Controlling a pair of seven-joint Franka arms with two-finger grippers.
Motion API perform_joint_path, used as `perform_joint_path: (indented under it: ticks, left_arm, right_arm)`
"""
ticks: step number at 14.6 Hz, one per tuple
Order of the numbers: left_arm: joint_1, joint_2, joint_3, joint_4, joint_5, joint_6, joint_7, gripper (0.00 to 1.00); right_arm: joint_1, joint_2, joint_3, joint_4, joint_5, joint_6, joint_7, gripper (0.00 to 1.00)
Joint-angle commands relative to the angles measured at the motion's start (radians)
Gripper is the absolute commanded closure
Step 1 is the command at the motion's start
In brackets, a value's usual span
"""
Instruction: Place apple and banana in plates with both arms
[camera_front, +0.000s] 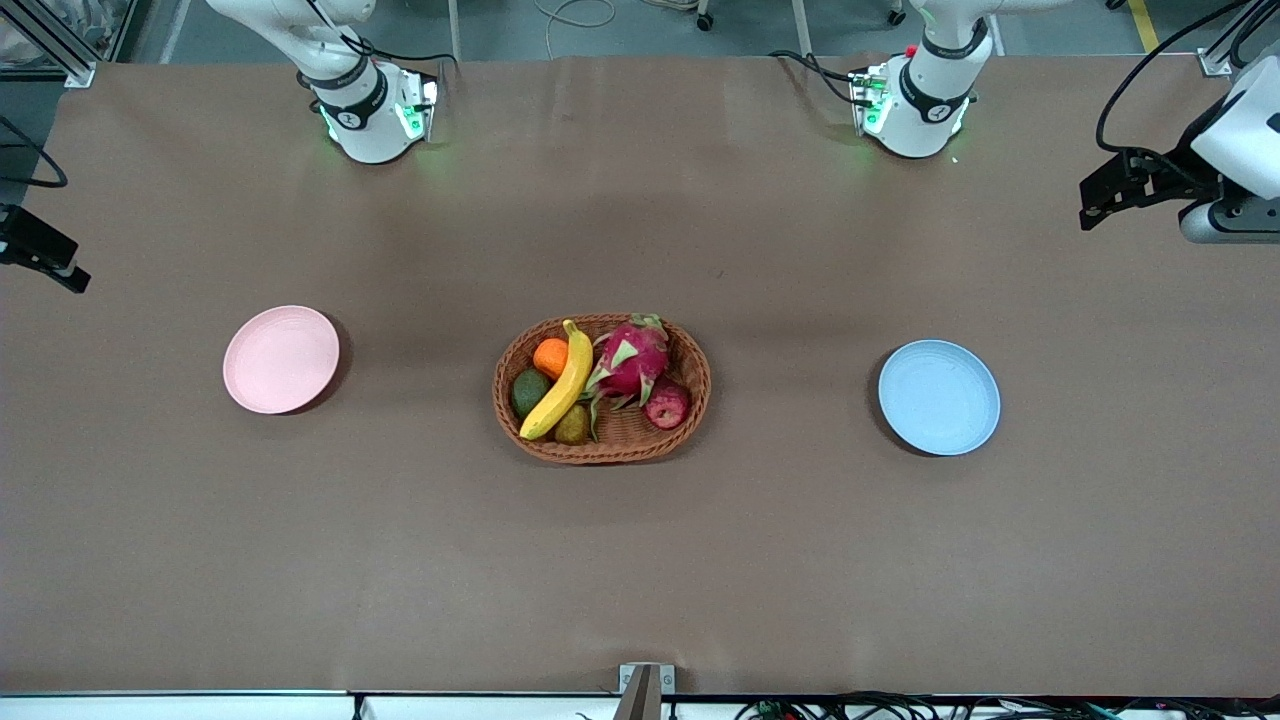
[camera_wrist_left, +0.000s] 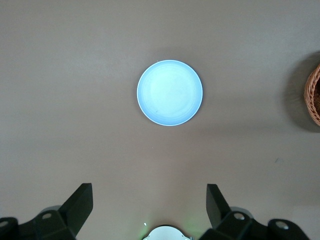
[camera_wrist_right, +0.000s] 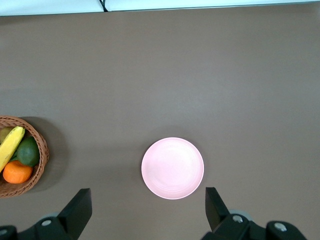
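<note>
The dark red apple (camera_front: 667, 405) and the yellow banana (camera_front: 560, 385) lie in the wicker basket (camera_front: 700, 362) at mid-table. The pink plate (camera_front: 281, 359) sits toward the right arm's end and the blue plate (camera_front: 939, 397) toward the left arm's end; both hold nothing. My left gripper (camera_front: 1092, 212) hangs high near the table's left-arm end, open and empty, and its wrist view (camera_wrist_left: 150, 200) looks down on the blue plate (camera_wrist_left: 170, 92). My right gripper (camera_front: 68, 278) hangs high at the right-arm end, open and empty in its wrist view (camera_wrist_right: 148, 202), which shows the pink plate (camera_wrist_right: 172, 168) and the banana (camera_wrist_right: 10, 145).
The basket also holds a magenta dragon fruit (camera_front: 633, 360), an orange (camera_front: 550, 357), a green avocado (camera_front: 529, 392) and a brownish fruit (camera_front: 572, 426). The basket's edge shows in the left wrist view (camera_wrist_left: 312, 95). Bare brown table surrounds the plates and the basket.
</note>
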Motion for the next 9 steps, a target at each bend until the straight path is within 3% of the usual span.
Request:
perform_joint_path:
  ticks: [1,4,9]
  left_arm:
    - [0.001,0.002,-0.003,0.013,-0.002,-0.015,0.02,0.0]
    - [-0.007,0.01,-0.005,0.014,-0.003,-0.014,0.02,0.0]
    - [-0.037,0.141,-0.042,0.062,-0.015,0.041,-0.003,0.0]
  right_arm:
    - [-0.004,-0.015,0.007,-0.019,-0.011,0.012,0.012,0.0]
    - [0.0,-0.009,0.01,-0.021,-0.017,0.01,0.011,0.0]
    - [0.001,-0.007,0.012,-0.027,-0.019,-0.002,0.011,0.0]
